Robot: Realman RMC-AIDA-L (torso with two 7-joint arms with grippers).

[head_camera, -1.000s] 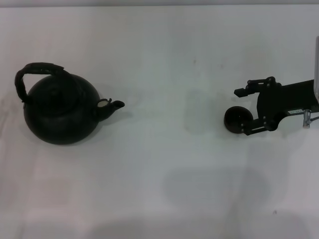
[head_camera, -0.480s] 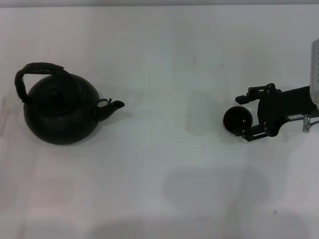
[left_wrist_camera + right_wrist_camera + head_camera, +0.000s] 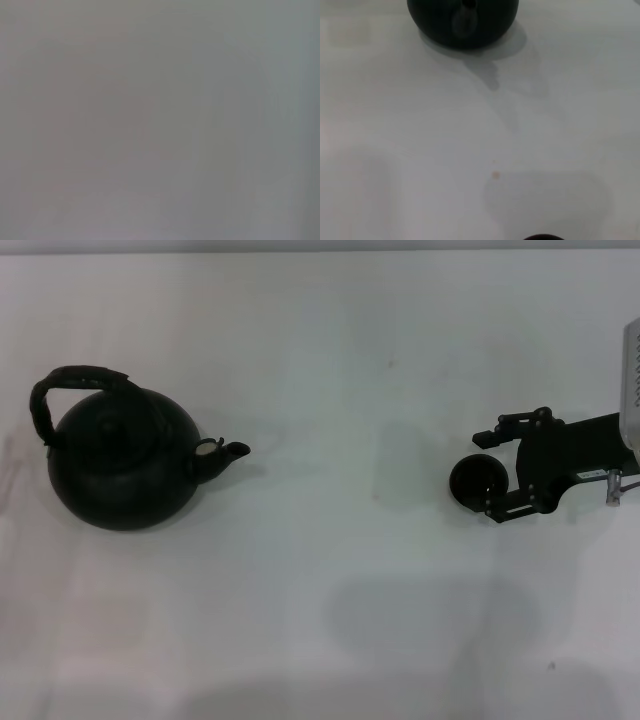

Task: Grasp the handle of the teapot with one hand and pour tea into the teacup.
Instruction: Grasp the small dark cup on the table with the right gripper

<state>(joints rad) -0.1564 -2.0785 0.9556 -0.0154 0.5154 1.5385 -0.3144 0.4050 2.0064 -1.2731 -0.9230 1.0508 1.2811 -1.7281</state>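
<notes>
White table (image 3: 330, 360) spreads under everything. Next in size is the teapot (image 3: 120, 465), standing upright at the robot's left (spout aimed toward the right side), its handle (image 3: 75, 380) arching over the lid. Well apart from it, at the right, the right gripper (image 3: 487, 470) reaches in with its jaws spread wide around the small teacup (image 3: 475, 480); whether they touch it I cannot tell. The left gripper is out of sight.

Looks like a bare test bench: plain white tabletop (image 3: 330, 360) filling the frame, no furnishings.
</notes>
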